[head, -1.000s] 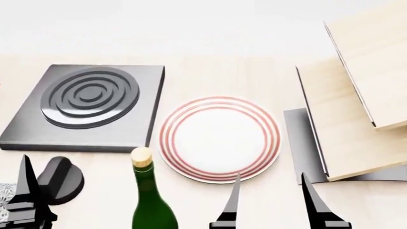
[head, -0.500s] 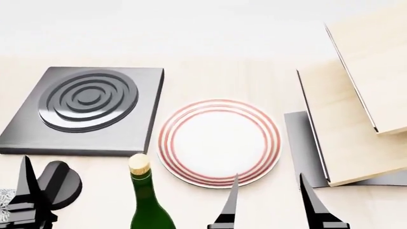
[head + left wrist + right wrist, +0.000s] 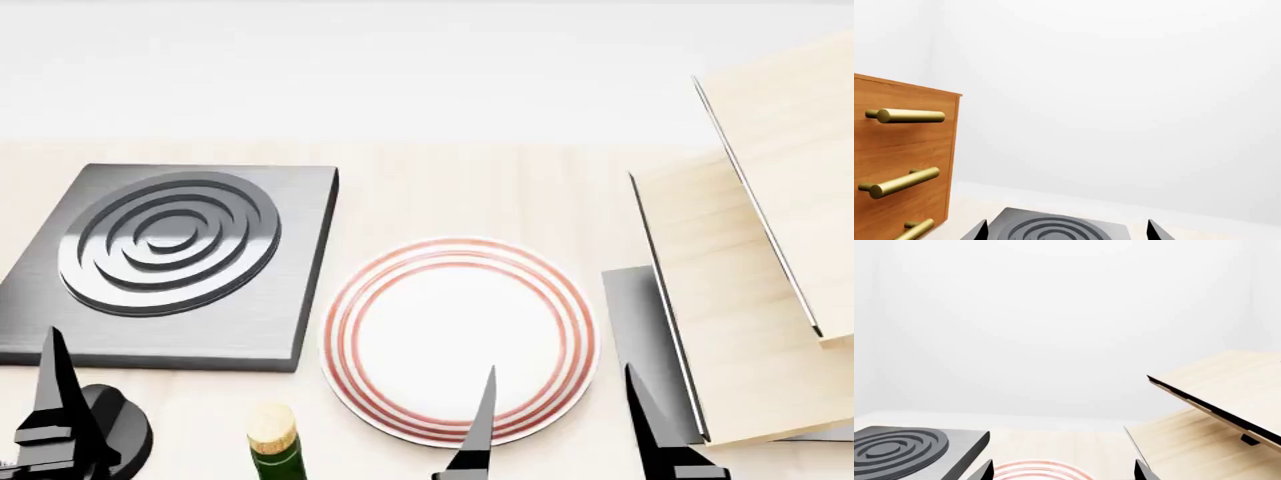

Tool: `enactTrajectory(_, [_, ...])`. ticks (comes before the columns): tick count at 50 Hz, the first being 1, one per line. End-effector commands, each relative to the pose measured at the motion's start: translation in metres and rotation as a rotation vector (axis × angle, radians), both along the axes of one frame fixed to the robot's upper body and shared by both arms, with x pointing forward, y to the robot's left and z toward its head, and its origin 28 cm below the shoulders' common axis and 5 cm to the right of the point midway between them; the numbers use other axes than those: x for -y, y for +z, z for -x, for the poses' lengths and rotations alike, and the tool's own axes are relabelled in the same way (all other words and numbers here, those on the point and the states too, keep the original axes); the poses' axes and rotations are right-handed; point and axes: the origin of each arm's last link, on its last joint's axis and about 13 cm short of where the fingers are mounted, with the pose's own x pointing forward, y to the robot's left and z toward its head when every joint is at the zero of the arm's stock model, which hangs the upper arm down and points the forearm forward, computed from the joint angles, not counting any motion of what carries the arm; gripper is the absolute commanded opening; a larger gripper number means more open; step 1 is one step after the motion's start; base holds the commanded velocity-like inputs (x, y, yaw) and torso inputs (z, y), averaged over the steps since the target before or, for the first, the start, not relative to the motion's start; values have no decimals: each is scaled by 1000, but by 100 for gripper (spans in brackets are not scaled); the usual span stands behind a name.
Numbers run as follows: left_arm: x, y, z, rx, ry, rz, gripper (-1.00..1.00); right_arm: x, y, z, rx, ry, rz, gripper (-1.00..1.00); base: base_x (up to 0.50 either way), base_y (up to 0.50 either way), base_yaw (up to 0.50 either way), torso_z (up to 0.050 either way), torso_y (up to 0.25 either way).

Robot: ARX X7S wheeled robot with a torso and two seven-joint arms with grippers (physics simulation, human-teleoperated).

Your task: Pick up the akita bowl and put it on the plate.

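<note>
Toward the head view's bottom, plate and bottle have slid.

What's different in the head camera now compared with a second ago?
The whole scene has slid down the head view: the plate, stove burner and bottle all sit lower, the bottle now mostly cut off, and the patterned bowl at the lower left edge has dropped out of sight. More of the far table shows. The right gripper stays open and empty; nothing was grasped.
</note>
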Motion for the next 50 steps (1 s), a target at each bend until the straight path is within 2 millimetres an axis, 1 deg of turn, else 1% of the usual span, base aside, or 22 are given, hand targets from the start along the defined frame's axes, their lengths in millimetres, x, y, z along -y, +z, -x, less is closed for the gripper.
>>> enactTrajectory(1, [0, 0, 0, 1, 1, 2, 100, 0, 0, 0, -5, 3, -2, 100, 0, 0, 0, 0, 0])
enactTrajectory(50, [0, 0, 1, 2, -1, 1, 100, -1, -1, 0, -7, 6, 0, 100, 36, 0, 0, 0, 0])
